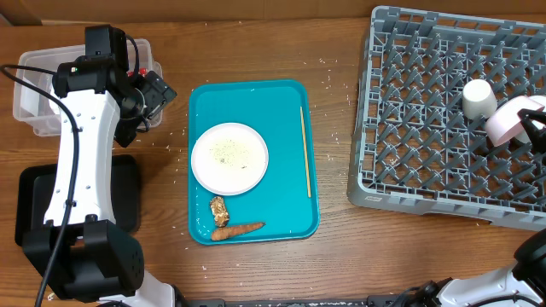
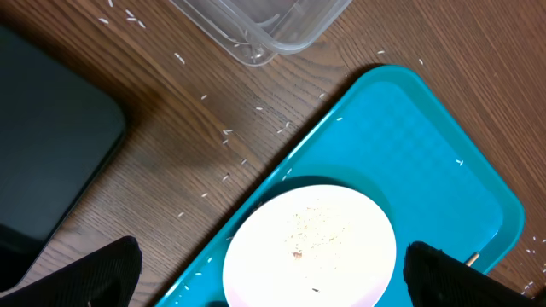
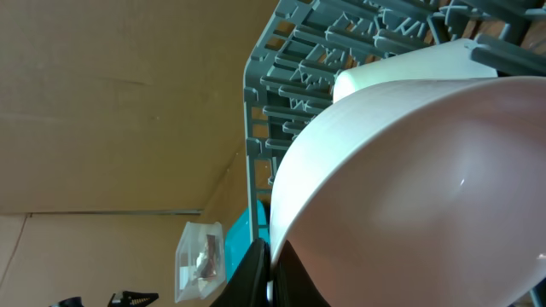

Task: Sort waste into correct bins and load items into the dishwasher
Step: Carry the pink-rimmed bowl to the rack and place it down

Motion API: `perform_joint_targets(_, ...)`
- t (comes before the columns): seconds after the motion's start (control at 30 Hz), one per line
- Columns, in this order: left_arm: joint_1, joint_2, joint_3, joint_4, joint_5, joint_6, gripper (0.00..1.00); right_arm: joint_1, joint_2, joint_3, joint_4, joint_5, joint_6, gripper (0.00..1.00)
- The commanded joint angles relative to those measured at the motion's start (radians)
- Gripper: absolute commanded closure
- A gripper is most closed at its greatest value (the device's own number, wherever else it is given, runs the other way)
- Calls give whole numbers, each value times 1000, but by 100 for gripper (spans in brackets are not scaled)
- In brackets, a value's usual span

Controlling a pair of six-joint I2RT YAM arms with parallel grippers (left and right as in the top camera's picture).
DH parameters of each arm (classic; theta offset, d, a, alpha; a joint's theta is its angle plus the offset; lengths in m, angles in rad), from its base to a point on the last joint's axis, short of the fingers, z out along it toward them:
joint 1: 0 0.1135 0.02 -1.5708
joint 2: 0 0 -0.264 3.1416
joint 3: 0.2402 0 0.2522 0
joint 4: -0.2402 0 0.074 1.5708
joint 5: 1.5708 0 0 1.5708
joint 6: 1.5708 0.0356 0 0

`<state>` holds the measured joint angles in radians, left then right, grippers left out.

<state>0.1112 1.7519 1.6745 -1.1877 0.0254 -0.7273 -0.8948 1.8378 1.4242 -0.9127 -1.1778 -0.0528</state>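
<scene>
The wooden table (image 1: 333, 256) has a brown grain surface.

The dish rack (image 1: 426, 111) is a large square of grey plastic with a grid of upright pegs. It sits at the right side of the table.

The teal tray (image 1: 286, 170) is smooth, rectangular and round-cornered, and lies at the centre.

The flat black tray (image 1: 126, 192) lies at the left, partly under the left arm. The clear plastic tub (image 1: 34, 94) stands behind it.

The round white plate (image 1: 229, 159) lies flat on the teal tray, its face speckled with crumbs.

The pale pink bowl (image 1: 512, 119) is tilted over the rack's right side, just beside the cup. The right gripper (image 3: 269, 277) is pinched together on its rim.

The left gripper (image 1: 153, 94) hangs between the tub and the teal tray. Its fingers (image 2: 94, 273) are spread wide and hold nothing.

The small white cup (image 1: 479, 98) is cylindrical and rests among the pegs.

A thin straight wooden stick (image 1: 305, 152) lies along the tray's right edge.

A tapered orange carrot piece (image 1: 239, 230) lies at the tray's near edge. A rough brown lump (image 1: 218, 211) lies just beside it.

White rice grains (image 2: 226, 132) are scattered on the table around the tray.
</scene>
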Motion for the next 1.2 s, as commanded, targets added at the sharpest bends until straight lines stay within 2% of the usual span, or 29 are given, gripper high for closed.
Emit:
perform_joint_targets(0.0,-8,-18,-5,-1,-7,-6,0,3,16,-5,-12,45,9,96)
perform_joint_targets(0.27,-8,-18,-5,-1,-7,-6,0,1,21,-5,-90,212,114,96)
perform_joint_targets(0.63,-8,-18,-5,-1,-7,-6,0,-48,19,-2,-176,217,114,96)
perform_joint_targets(0.8,-8,-18,-5,-1,-7,-6,0,-106,19,-2,-197,279,114,87)
perform_joint_targets(1.0,-7,-18,-5,-1,-7,-6,0,-151,19,-2,-237,363,117,83)
perform_joint_targets(1.17,-7,-18,-5,-1,-7,-6,0,-161,-15,-2,-242,444,182,81)
